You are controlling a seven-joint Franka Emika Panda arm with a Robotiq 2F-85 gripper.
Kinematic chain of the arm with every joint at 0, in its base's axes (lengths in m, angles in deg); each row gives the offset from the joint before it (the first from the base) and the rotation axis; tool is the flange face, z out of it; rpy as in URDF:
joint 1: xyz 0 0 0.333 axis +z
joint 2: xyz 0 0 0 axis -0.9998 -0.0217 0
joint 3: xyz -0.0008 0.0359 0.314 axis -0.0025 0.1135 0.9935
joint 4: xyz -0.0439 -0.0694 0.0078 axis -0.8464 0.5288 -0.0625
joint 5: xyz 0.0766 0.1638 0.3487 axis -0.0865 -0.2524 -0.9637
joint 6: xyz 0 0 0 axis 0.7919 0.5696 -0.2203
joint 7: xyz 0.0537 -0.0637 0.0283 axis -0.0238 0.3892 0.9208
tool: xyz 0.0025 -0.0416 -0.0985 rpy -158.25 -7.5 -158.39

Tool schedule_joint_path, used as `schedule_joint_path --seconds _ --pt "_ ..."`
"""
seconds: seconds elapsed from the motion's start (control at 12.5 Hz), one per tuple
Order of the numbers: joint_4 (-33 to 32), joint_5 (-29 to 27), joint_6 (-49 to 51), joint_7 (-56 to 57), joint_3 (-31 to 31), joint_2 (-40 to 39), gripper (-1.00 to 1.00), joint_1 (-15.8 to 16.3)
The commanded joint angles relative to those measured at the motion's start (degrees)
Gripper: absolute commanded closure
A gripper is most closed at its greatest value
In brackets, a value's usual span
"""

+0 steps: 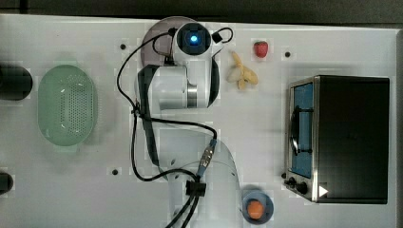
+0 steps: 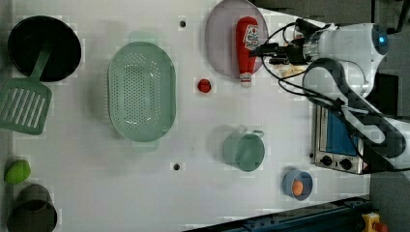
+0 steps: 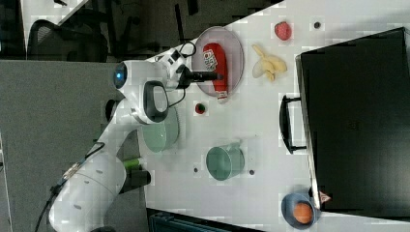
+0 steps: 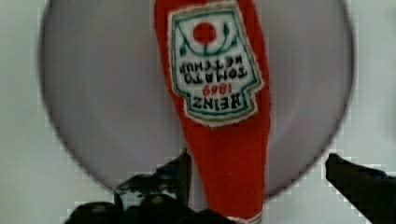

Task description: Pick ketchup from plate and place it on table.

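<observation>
Ketchup first: I see the slim red squeeze bottle with the white label lying flat on the large round mauve-grey plate, its whitish cap end poking past the rim over the white tabletop. My black gripper hangs just above the bottle's narrower half, jaws spread wide and holding nothing; in the wrist view one fingertip sits on each side of the red body. In the left view, a small red strawberry lies near the cap, and a pale green perforated colander sits well apart.
</observation>
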Motion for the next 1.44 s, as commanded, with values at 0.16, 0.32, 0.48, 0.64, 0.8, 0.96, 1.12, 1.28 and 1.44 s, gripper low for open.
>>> schedule_joint_path --seconds 0.16,0.32,0.48,0.64,0.8,0.96,1.12,1.28,1.44 --pt "1.2 3.6 -6.2 4.4 -0.2 -2.1 -1.00 1.2" --pt "1.8 4.1 -8.8 4.4 -0.2 -3.9 -1.00 1.2" --pt "1.8 4.1 -9.1 4.4 -0.2 -5.0 -1.00 1.2" --pt "2.0 4.1 -9.7 4.4 -0.3 -5.6 -0.92 1.2" --pt "2.2 4.1 -10.4 4.4 -0.3 -5.7 -0.43 1.3" --pt "2.7 4.1 -10.3 4.1 -0.3 -5.4 -0.20 1.2" --pt "3.2 4.1 -10.2 3.2 -0.2 -4.3 -0.20 1.2" --pt "3.2 3.6 -9.8 3.1 -0.2 -1.8 -0.20 1.2" --pt "3.2 1.1 -6.5 3.1 -0.2 2.0 -0.20 1.0"
